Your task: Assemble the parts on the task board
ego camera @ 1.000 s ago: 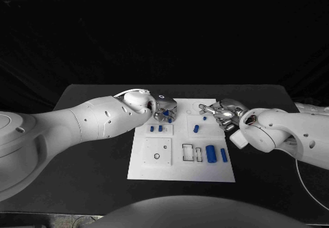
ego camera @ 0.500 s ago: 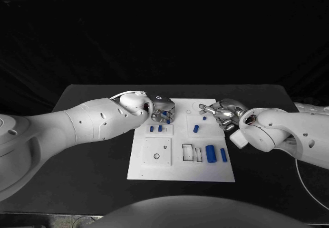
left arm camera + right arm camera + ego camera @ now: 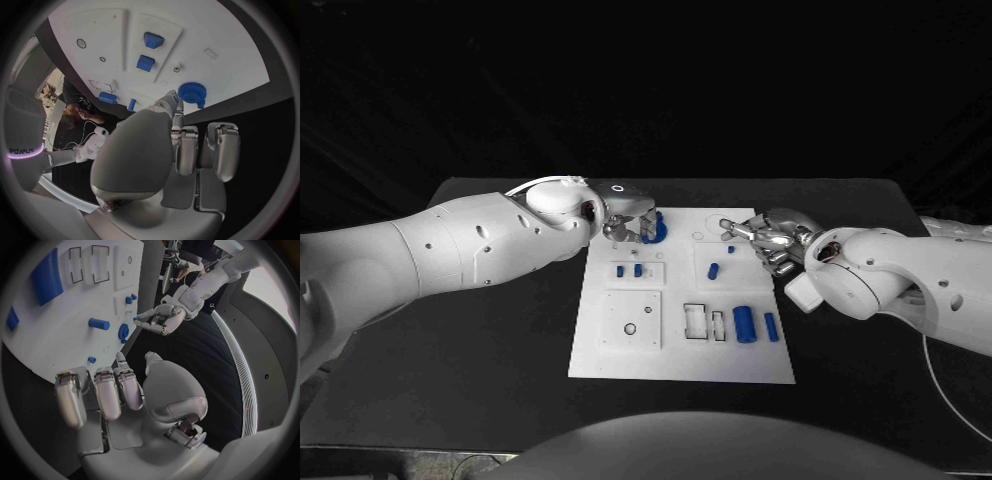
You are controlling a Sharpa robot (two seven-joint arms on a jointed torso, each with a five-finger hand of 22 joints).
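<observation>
The white task board [image 3: 678, 345] lies in the middle of the black table. My left hand [image 3: 626, 220] hovers over the board's far left corner and pinches a small blue piece [image 3: 655, 226] at its fingertips [image 3: 175, 101]; a blue gear [image 3: 190, 92] shows just past them. Two small blue pieces [image 3: 629, 270] stand in a recess nearer me, also seen as square blue pieces [image 3: 149, 52]. A blue peg [image 3: 713, 271] lies mid-board. My right hand [image 3: 764, 240] hovers at the board's far right edge, fingers [image 3: 114, 390] curled together, holding nothing.
Two larger blue blocks [image 3: 753, 324] sit at the board's right side beside two outlined rectangular slots [image 3: 704, 321]. A square recess with a small hole [image 3: 630, 321] is on the board's left. A tiny blue piece [image 3: 730, 249] lies close to my right hand.
My left hand has moved toward the board's far left corner, and the blue gear has come into sight beside it. The right hand has not moved.
</observation>
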